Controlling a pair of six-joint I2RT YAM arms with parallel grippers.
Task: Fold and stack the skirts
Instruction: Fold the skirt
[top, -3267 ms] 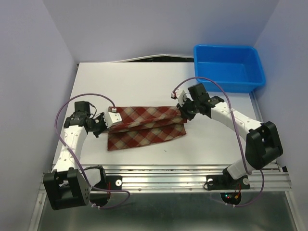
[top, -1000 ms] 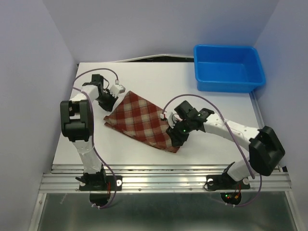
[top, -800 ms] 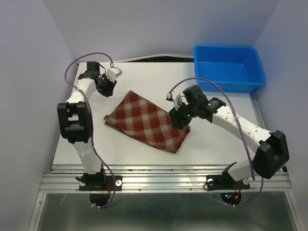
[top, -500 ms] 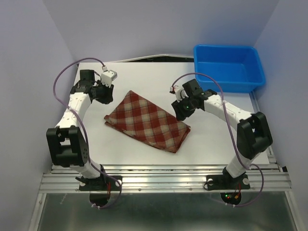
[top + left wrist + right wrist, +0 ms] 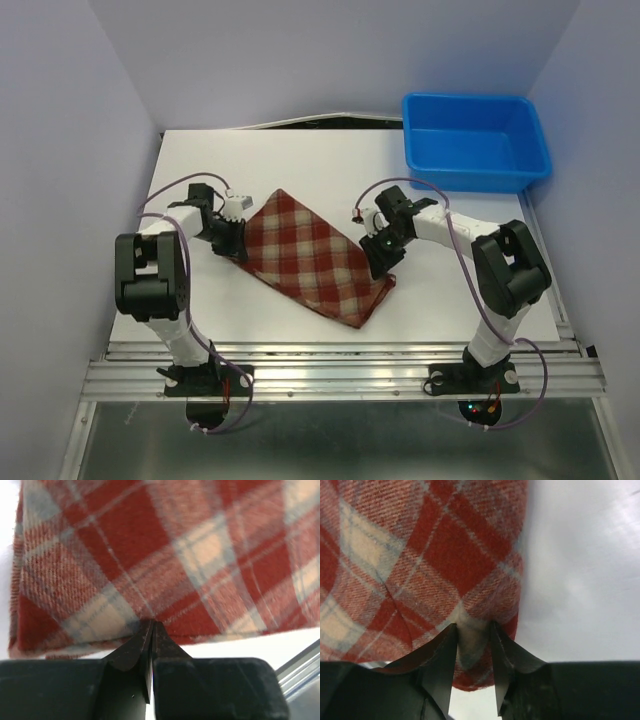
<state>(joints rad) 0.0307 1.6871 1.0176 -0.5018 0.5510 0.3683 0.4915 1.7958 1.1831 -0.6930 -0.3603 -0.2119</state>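
At opposite ends of the folded skirt (image 5: pixel 312 257) on the table (image 5: pixel 300 160), we have our right gripper (image 5: pixel 472 650) closing on cloth, our left gripper (image 5: pixel 151 637) pinched together at its edge; stacking remains undone.

Skirt (image 5: pixel 312 255) mid-table (image 5: pixel 300 160), between both arms, bin (image 5: pixel 476 142) behind right.

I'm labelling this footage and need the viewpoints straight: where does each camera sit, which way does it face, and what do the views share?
Top external: above and behind the bases, facing down on the white table, plaid skirt, blue bin; both arms show.
Left wrist: on the left arm, facing the skirt's edge; left gripper fingertips pressed together.
Right wrist: on the right arm, facing the skirt's corner; right gripper closing on cloth.
Shared: all three show the skirt and table.
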